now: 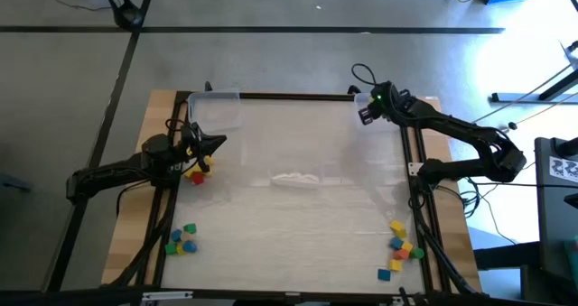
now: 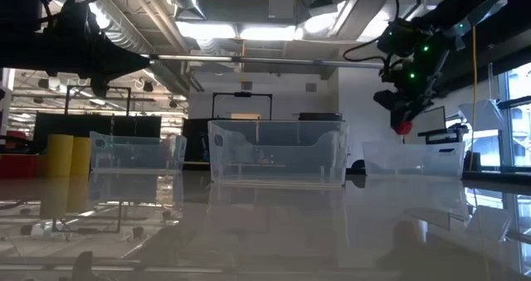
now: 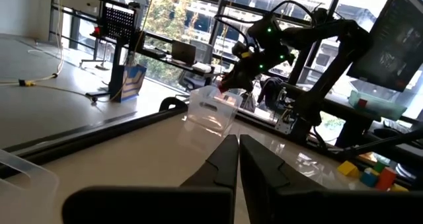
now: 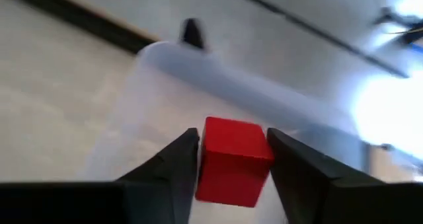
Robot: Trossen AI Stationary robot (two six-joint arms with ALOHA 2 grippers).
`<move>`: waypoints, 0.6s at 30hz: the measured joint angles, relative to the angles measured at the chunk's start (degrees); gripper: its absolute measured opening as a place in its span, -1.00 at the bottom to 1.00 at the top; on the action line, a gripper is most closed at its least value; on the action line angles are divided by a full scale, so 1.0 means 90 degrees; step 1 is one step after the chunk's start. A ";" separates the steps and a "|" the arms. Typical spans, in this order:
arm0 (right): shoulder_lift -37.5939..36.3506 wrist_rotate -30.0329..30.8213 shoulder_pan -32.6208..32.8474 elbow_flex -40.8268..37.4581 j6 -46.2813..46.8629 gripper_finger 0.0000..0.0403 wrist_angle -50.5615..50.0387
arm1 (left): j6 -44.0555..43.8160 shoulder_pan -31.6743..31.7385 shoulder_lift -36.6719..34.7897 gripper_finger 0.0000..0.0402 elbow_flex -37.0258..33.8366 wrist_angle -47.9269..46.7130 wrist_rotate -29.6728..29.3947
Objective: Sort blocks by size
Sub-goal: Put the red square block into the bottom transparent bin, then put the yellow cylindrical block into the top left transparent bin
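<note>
My right gripper (image 1: 365, 116) hangs above the clear bin (image 2: 415, 158) at the table's far right corner, tipped downward, shut on a red block (image 4: 234, 159). The same block (image 2: 402, 128) shows as a red spot under the fingers in the low view. My left gripper (image 1: 217, 145) waits shut and level over the table's left side, touching nothing. Loose blocks lie on the table in three groups: beside the left gripper (image 1: 197, 172), near left (image 1: 181, 241) and near right (image 1: 402, 250). My right gripper pinches the red block by two opposite faces (image 4: 205, 161) between its two fingers, at their free ends. The fingers slant down from the table's right side. The block is lifted clear, slightly tilted, above the bin's opening (image 4: 198, 72).
Two more clear bins stand on the table: one at the far left (image 1: 215, 112) and one in the middle (image 2: 278, 152). Dark frame rails (image 1: 411, 162) run along the table's sides. The wide middle of the table (image 1: 298, 225) holds nothing else.
</note>
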 joint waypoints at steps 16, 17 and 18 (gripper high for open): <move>-0.0665 -0.1318 0.0784 0.0000 -0.0372 0.39 0.0904 | 0.0240 0.0005 0.0010 -0.35 0.0057 0.0350 0.0190; -0.0742 -0.1423 0.1018 0.0002 -0.0410 0.39 0.1082 | 0.0251 0.0005 0.0019 -0.26 0.0111 0.0333 0.0219; -0.0802 -0.1454 0.1270 0.0002 -0.0479 0.39 0.1222 | 0.0281 0.0005 0.0016 -0.17 0.0165 0.0318 0.0250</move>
